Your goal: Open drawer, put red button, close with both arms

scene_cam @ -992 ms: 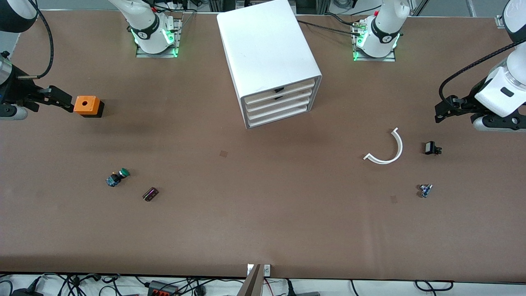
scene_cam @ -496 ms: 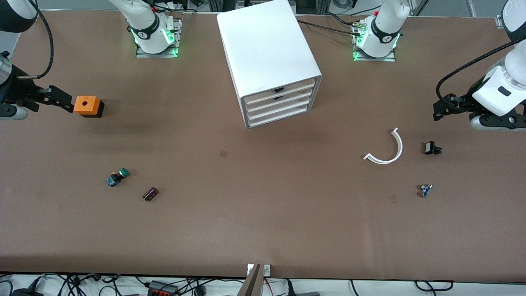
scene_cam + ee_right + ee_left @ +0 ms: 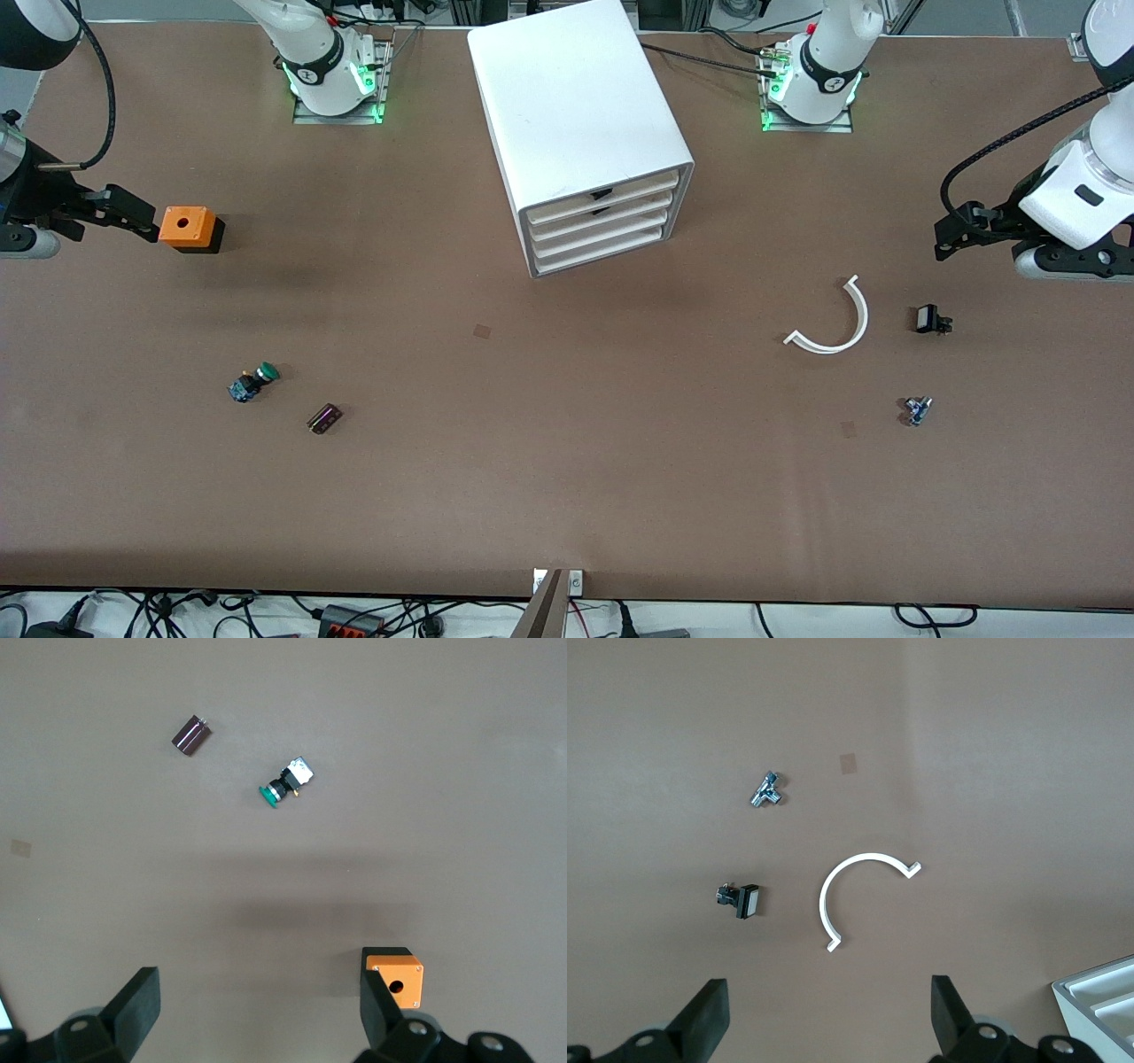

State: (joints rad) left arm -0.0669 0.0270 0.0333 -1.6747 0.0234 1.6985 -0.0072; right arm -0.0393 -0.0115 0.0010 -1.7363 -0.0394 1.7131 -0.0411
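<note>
Fingers of the left gripper stand wide apart over the table at the left arm's end. Ahead of their tips lie a white curved strip, a small black part and a metal fitting. The right gripper also has its fingers spread. An orange box sits just beside one fingertip, with a green-capped button and a dark cylinder farther ahead. I cannot tell which small part, if any, is the red button. Between the two pairs of fingers stands the drawer cabinet, its drawers all in.
</note>
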